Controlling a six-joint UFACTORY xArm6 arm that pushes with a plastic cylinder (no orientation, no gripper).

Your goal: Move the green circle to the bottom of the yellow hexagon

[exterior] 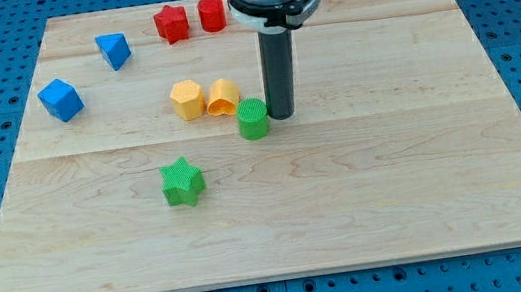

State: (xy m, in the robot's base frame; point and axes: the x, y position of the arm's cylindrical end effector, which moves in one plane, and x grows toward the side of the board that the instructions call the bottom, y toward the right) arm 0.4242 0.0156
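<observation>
The green circle is a short green cylinder near the board's middle. The yellow hexagon lies up and to its left, with a second yellow block between them, touching the hexagon's right side. My tip rests on the board right against the green circle's right side. The green circle sits just below and right of the second yellow block, nearly touching it.
A green star lies below and left of the hexagon. A blue cube and a blue triangular block are at the view's upper left. A red star and a red cylinder sit near the wooden board's top edge.
</observation>
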